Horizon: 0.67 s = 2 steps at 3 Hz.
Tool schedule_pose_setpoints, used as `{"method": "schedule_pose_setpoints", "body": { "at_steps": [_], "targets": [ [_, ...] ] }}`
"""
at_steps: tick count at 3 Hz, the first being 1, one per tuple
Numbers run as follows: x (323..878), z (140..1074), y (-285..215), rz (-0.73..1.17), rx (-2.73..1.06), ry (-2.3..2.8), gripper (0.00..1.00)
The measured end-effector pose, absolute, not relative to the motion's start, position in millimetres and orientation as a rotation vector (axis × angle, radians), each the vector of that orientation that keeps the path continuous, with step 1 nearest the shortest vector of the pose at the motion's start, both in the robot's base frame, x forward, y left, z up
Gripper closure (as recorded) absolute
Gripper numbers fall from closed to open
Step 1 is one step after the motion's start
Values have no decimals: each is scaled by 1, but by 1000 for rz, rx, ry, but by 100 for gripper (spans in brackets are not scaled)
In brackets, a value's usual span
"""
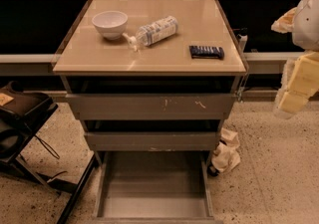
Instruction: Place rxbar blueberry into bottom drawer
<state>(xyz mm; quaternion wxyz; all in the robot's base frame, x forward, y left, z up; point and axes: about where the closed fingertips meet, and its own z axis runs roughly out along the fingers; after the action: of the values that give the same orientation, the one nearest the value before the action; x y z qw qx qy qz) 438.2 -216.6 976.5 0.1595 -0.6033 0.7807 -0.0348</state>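
Note:
The rxbar blueberry (206,52), a flat dark navy bar, lies on the tan countertop (159,56) near its right front corner. The bottom drawer (154,193) is pulled out at floor level and its grey floor is bare. My gripper (293,96) hangs at the right edge of the view, off to the right of the cabinet and above countertop height, well apart from the bar. It holds nothing that I can see.
A white bowl (110,23) and a clear plastic bottle (152,31) lying on its side sit on the countertop's left and middle. The two upper drawers (149,107) are shut or barely open. A black chair (20,128) stands at left. A crumpled cloth (227,153) lies right of the cabinet.

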Motion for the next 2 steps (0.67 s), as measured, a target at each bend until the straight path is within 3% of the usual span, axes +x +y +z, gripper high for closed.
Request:
{"method": "schedule_pose_setpoints", "body": {
  "at_steps": [2],
  "targets": [
    [451, 984, -214, -95, -1735, 2204, 0]
  ]
}}
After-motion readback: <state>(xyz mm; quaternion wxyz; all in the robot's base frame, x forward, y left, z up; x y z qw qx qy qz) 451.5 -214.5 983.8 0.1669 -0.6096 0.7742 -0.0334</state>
